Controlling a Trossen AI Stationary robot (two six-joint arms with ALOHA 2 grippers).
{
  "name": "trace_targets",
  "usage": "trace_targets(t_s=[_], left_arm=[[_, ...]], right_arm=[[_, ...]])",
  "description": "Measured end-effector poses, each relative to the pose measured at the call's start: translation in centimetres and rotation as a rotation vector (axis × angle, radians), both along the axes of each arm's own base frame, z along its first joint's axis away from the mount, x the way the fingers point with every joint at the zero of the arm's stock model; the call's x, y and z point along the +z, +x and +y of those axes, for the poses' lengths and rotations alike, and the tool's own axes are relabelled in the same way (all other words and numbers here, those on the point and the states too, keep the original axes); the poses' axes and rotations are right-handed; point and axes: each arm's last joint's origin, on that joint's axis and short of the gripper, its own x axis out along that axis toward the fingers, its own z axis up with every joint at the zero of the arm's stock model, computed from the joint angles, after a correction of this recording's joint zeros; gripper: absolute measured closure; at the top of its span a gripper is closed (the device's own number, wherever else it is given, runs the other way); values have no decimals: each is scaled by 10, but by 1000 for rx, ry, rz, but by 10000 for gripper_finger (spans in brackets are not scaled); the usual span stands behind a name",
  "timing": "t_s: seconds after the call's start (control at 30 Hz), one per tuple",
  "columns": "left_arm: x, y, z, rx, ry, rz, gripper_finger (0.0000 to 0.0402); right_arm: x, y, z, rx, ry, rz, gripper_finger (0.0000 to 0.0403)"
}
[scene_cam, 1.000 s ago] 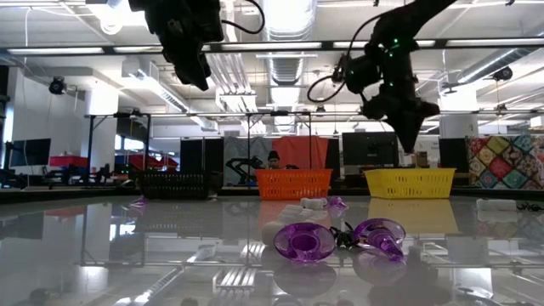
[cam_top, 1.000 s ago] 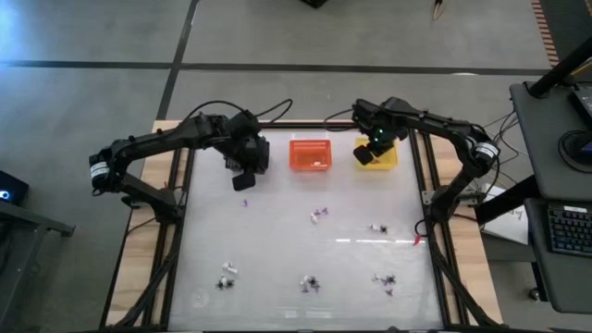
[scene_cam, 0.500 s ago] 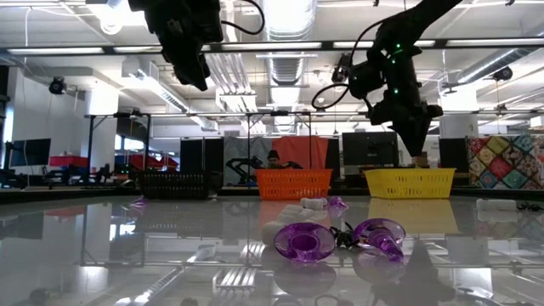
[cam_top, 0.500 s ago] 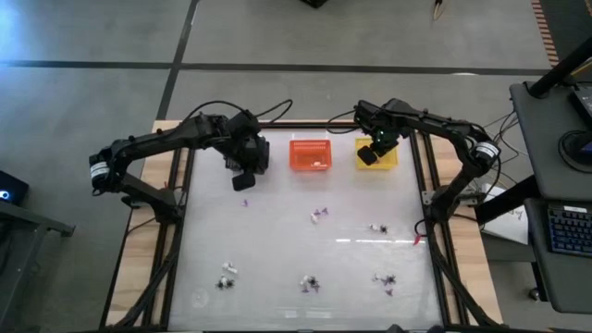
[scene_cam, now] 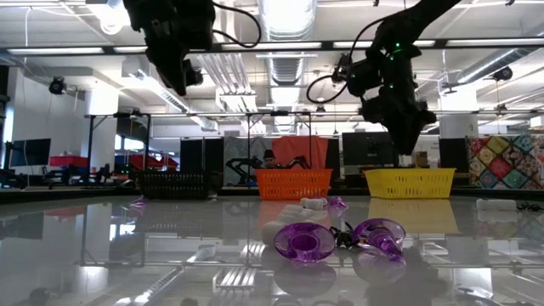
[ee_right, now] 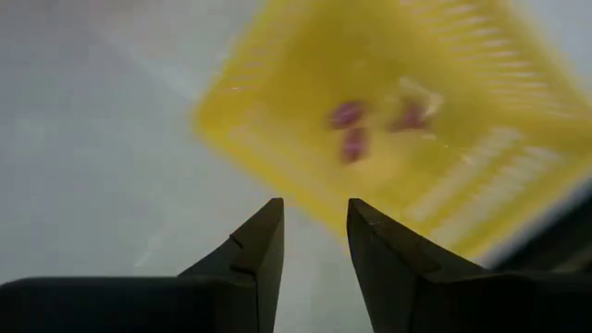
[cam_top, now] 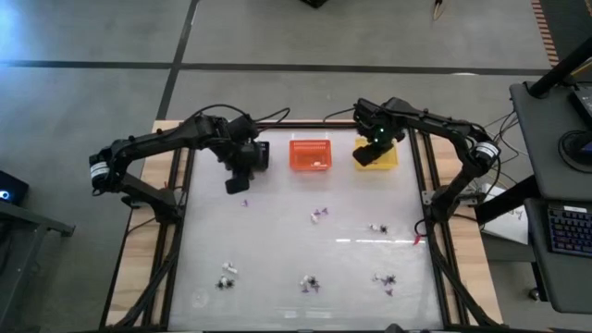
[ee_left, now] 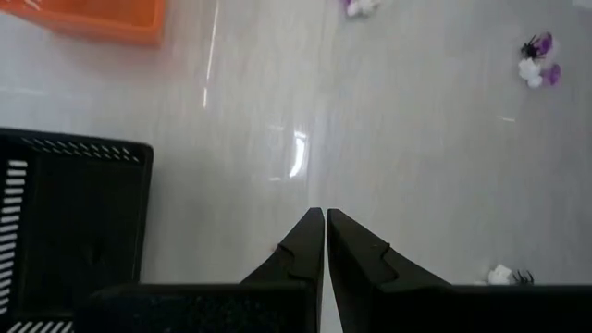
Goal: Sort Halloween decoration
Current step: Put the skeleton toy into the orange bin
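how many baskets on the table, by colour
black basket: 1
orange basket: 1
yellow basket: 1
total: 3

The right claw (ee_right: 314, 236) has opened; the left arm (cam_top: 176, 141) has shifted leftward.

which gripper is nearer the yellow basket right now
The right one. The right gripper hangs over the yellow basket's edge nearest the orange basket. The left gripper is beyond the orange basket, near the black basket.
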Motion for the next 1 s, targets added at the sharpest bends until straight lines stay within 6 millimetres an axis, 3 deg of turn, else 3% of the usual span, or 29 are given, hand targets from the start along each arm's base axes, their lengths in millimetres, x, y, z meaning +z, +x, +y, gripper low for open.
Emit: trace_targets(t_s=[0.2,0.33,0.7,1.0], left_arm=[[-1,-4,-2,0,-17,41,402],[-2,-7,-3,-1,-31,73,402],[-1,-12,-5,-17,-34,94,402],[4,-16,-7,-25,-25,76,402]], right_arm=[[5,8,5,-59,122,-114,293],[9,13,21,-35,162,-84,300],[9,39,100,129,196,7,306],[-15,41,160,264,217,114,315]])
